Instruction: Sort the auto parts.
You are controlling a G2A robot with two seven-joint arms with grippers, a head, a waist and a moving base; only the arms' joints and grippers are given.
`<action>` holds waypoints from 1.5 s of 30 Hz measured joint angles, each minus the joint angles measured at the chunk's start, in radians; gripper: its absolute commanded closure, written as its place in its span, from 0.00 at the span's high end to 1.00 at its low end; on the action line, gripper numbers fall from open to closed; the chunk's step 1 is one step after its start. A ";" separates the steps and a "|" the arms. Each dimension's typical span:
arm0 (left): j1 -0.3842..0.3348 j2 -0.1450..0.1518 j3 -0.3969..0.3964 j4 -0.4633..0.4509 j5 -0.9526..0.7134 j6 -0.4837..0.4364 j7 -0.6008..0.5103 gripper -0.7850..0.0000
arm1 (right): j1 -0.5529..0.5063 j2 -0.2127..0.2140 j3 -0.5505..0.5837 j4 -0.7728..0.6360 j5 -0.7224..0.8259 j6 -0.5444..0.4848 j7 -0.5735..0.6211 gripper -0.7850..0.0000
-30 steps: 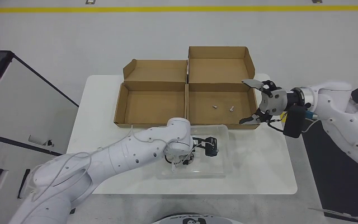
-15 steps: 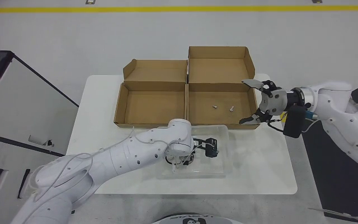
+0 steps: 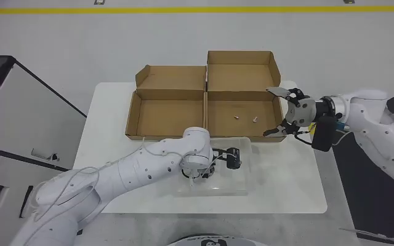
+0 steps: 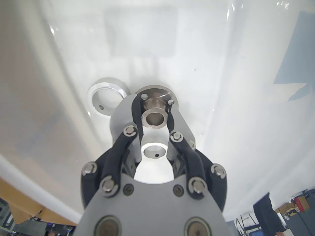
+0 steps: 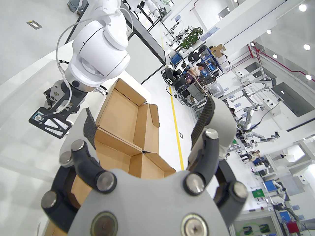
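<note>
Metal bushing (image 4: pixel 153 118) clamped in left claw (image 4: pixel 154 109), inside clear tray (image 3: pixel 243 186) at table's (image 3: pixel 295 178) near middle, loose ring (image 4: pixel 106 96) just beside it, tray wall close, right claw (image 3: pixel 268 112) spread apart over right box's (image 3: pixel 243 106) right edge, two screws (image 3: pixel 235 115) inside.

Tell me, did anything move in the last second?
Barely. The left gripper, shut on a metal bushing in the clear tray, shifted slightly toward the cardboard boxes. The right gripper stayed open at their right end, and the two screws inside lay as before.
</note>
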 measured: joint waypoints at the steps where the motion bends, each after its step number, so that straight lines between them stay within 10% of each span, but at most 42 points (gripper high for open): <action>1: -0.009 0.004 -0.005 -0.011 -0.013 0.003 -0.003 0.00 | 0.000 0.000 0.000 0.000 0.000 0.000 0.000 1.00; 22: -0.166 0.145 -0.194 -0.259 -0.242 0.021 -0.021 0.00 | 0.000 0.000 0.000 0.000 0.000 0.000 0.000 1.00; 45: 0.094 0.292 -0.647 -0.373 -0.455 -0.232 0.307 0.00 | 0.000 0.000 0.000 0.000 0.000 0.000 0.000 1.00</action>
